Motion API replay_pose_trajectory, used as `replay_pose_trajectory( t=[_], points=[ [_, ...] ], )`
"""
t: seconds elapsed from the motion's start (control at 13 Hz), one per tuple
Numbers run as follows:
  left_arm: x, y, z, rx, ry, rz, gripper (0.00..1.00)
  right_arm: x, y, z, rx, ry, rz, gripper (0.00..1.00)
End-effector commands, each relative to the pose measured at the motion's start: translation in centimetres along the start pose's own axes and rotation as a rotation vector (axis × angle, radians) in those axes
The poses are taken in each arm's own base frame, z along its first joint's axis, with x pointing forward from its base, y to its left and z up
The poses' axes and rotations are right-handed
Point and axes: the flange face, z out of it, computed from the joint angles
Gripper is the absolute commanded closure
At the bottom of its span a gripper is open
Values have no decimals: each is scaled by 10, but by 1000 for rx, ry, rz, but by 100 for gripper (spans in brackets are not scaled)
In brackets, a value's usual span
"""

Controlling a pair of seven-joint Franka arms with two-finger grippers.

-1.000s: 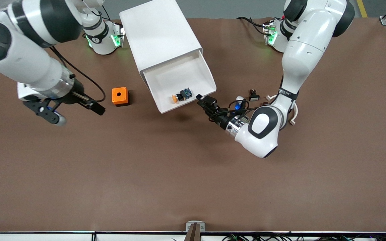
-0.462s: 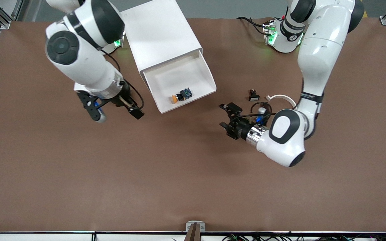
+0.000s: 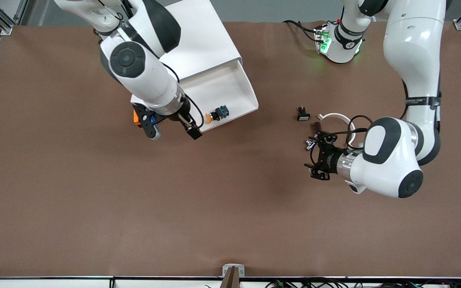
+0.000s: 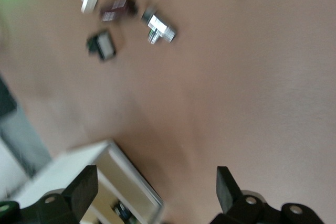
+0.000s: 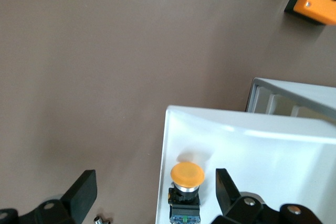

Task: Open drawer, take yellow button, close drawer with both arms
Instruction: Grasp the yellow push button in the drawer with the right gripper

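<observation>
We see the white cabinet (image 3: 198, 44) standing on the brown table (image 3: 230, 208). We will use the cabinet as our marker for everything. Its top drawer (image 3: 230, 90) is pulled out toward the front camera. The button (image 3: 216, 114) lies inside the drawer, near the drawer's front edge. It lies on its side, with its orange-yellow cap pointing toward the right arm's end of the table. In the right wrist view the button (image 5: 186, 190) sits close to the drawer's (image 5: 247, 150) corner.

The right gripper (image 3: 172, 130) hangs over the front corner of the drawer, the corner toward the right arm's end of the table. Its two fingers are spread wide apart and hold nothing. One fingertip (image 3: 195, 133) is just past the drawer's front edge, close to the button but not touching it.

An orange cube (image 3: 136, 117) peeks out from under the right arm, beside the cabinet toward the right arm's end. In the right wrist view we see the orange cube (image 5: 315, 3) on the table, a little apart from the cabinet.

The left gripper (image 3: 314, 158) is well away from the cabinet, toward the left arm's end of the table, over bare table. Its fingers are spread wide too, with nothing between them.

Near it lie small parts: a black button with a white face (image 3: 303, 115), a white curved piece (image 3: 336, 117), a small dark part (image 3: 317, 126) and a little silver part (image 4: 160, 27). They are all between the cabinet and the left arm.
</observation>
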Motion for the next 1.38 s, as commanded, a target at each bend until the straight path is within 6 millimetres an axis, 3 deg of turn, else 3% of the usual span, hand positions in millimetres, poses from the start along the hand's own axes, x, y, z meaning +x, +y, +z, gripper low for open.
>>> replay_pose_trajectory(
  t=[0.0, 0.08, 0.31, 0.54, 0.77, 0.85, 1.0, 1.31],
  points=[
    [2, -11, -28, -53, 114, 332, 1, -34, 12, 21, 25, 30, 38, 0],
    [10, -10, -37, -79, 143, 440, 1, -42, 16, 28, 30, 39, 41, 0],
    [21, -19, -57, -76, 246, 552, 1, -59, 27, 60, 62, 74, 47, 0],
    [11, -36, -81, -25, 434, 683, 1, -70, 29, 72, 58, 76, 56, 0],
    [-12, -96, -157, -99, 536, 818, 1, -79, 31, 74, 61, 80, 56, 3],
    [-12, -103, -165, -100, 548, 860, 1, -81, 32, 75, 61, 81, 50, 7],
    [-11, -98, -159, -78, 549, 901, 1, -84, 33, 73, 62, 78, 46, 19],
    [-13, -92, -148, -58, 544, 910, 1, -88, 34, 70, 60, 74, 34, 56]
  ],
)
